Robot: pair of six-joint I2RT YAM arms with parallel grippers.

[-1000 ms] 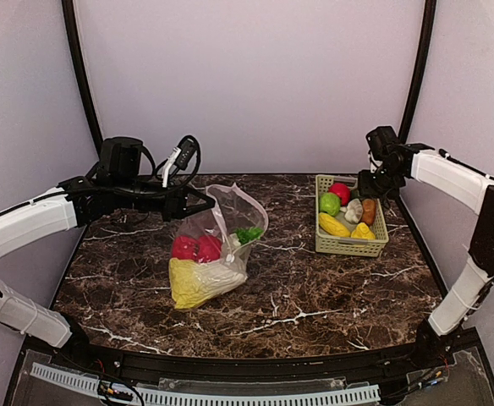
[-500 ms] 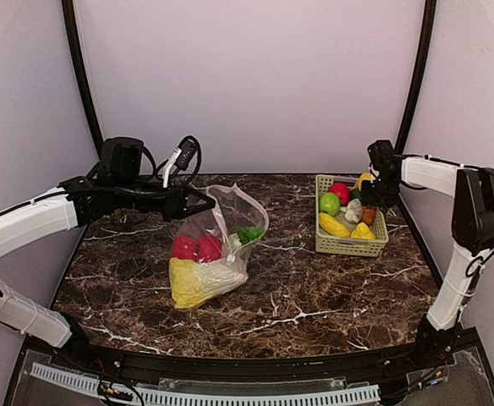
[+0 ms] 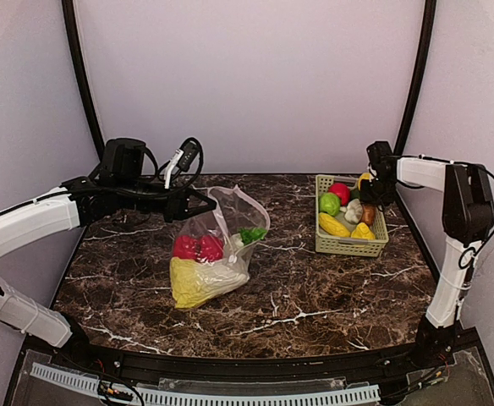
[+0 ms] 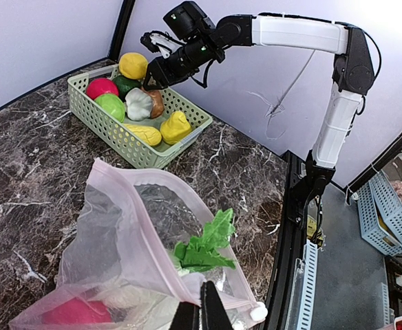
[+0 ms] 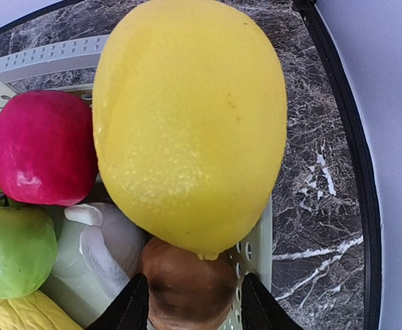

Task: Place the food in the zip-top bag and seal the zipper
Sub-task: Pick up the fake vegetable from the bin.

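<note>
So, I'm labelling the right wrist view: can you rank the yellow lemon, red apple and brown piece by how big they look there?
Yellow lemon, though it sits nearest the camera, so its real size is unsure.
Red apple.
Brown piece, partly hidden under the lemon.

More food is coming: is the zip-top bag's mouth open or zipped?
Open: the zip-top bag gapes, its pink rim pinched up by the left gripper.

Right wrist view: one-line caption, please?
Yellow lemon fills the frame ahead of the right gripper, red apple beside it in the green basket.
</note>
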